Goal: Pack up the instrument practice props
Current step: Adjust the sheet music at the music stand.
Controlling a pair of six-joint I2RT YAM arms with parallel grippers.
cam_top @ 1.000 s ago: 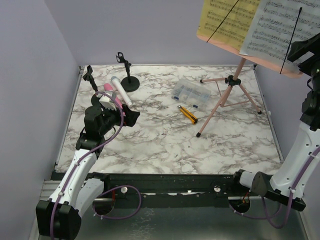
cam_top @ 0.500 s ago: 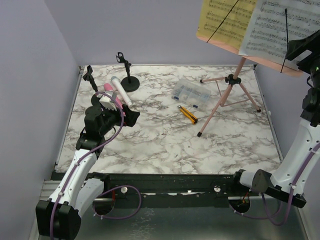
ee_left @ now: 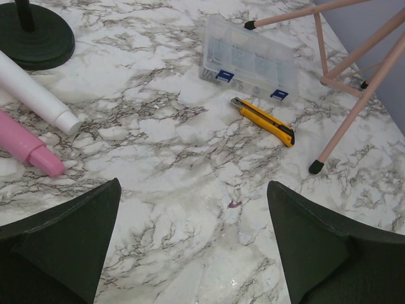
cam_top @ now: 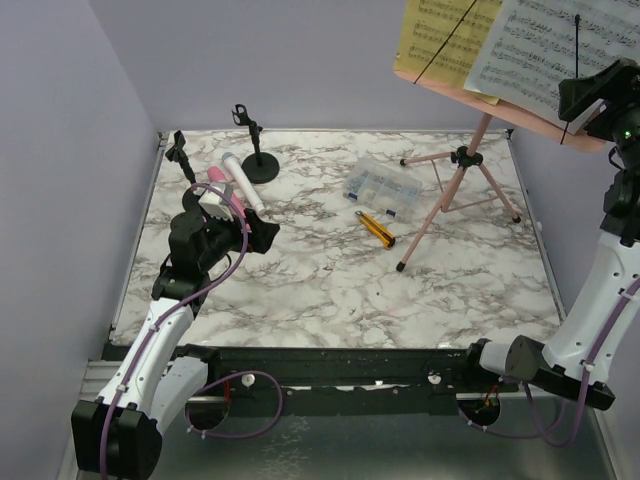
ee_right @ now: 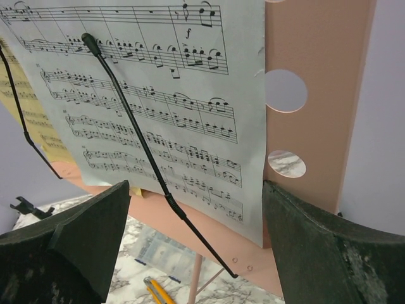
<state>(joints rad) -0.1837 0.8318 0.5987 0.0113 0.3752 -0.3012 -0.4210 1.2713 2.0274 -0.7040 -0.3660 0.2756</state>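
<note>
My right tool [ee_right: 195, 190] is up at the pink stand [ee_right: 316, 95], jaws wide apart, nothing in them. The white sheet [ee_right: 158, 95] leans on the stand's tray right in front of me, pinned by a thin black wire [ee_right: 139, 142]. The yellow sheet [cam_top: 440, 40] is on the tray's left half. Paper = light, floppy, prob. creases or tears easily, so I'd pinch its free right edge or lower corner and slide it out sideways from under the wire, not yank it. The stand looks light but tall and top-heavy on thin legs, so a tug could tip it; best hold is prob. the pole near the leg hub. My left tool [ee_left: 193, 187] hangs over the worktop [ee_left: 190, 253] well left of the stand, also wide open, empty. The pink mic [ee_left: 25, 149] and white mic [ee_left: 35, 95] lie side by side far left of the stand, near a round-based mic holder [ee_left: 31, 38]. Both are smooth and round, so they may roll; grip across the mid-body. A clear box [ee_left: 250, 57] and yellow knife [ee_left: 262, 120] sit just left of the stand's legs; they're not mine to pack. Writing: only printed notes and an "f" mark on the white sheet; no title, brand or label I can read.
</note>
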